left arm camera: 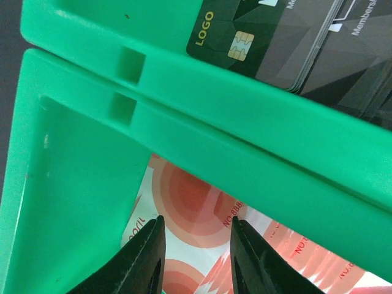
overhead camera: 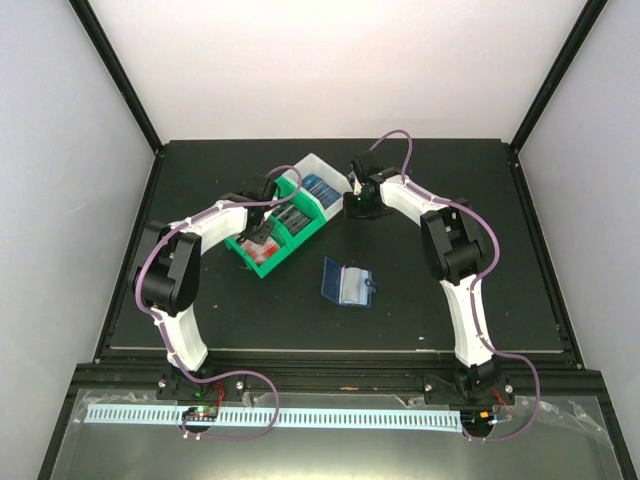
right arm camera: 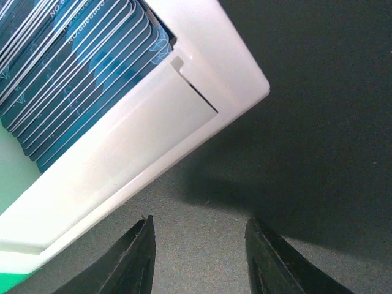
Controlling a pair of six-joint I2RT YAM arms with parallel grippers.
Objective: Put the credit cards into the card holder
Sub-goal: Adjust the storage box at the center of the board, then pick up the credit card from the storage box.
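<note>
The left pincer (left arm camera: 195, 260) hung inside the near green compartment of the bin (left arm camera: 245, 141). Its jaws stood narrow but apart, and nothing showed clamped between them. The red-and-white cards (left arm camera: 184, 208) lay directly beneath its tips and ran on toward twelve o'clock in the wrist view. Beyond the green divider, at about one o'clock, sat the dark cards (left arm camera: 294, 49).

The right pincer (right arm camera: 199, 260) stood with its jaws moderately wide and empty over the bare table (right arm camera: 306, 122), just outside the bin's white end. The blue cards (right arm camera: 73, 67) were stacked in that white compartment, at ten o'clock from the pincer.

Seen from above, the wallet (overhead camera: 348, 283) lay open on the table, its paler inside showing. It was at about five o'clock from the bin and well apart from both pincers.

The table was matt black. Pale walls (overhead camera: 60, 150) closed it in on three sides, with black posts (overhead camera: 115, 70) running up the corners.
</note>
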